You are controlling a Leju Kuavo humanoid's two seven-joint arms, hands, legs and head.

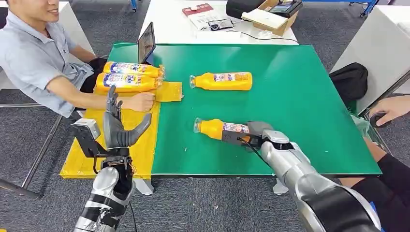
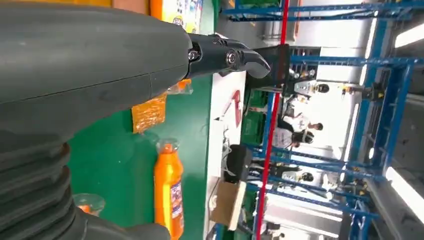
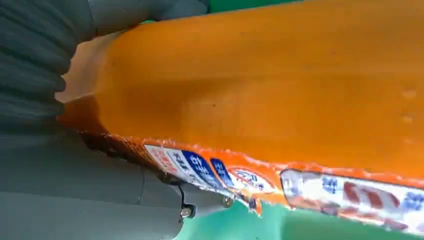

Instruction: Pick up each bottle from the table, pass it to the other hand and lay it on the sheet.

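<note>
An orange bottle lies on its side near the front of the green table top, cap pointing left. My right hand is wrapped around its base end; in the right wrist view the bottle sits against my right hand, with fingers on both sides. A second orange bottle lies farther back, also seen as the bottle beyond my left hand. My left hand is raised over the yellow sheet, fingers apart and holding nothing. Two bottles lie on the sheet's far end.
A seated person at the left rests a hand on the sheet beside the two bottles. A dark tablet stands at the table's back left. A black bag and another person's hand are at the right.
</note>
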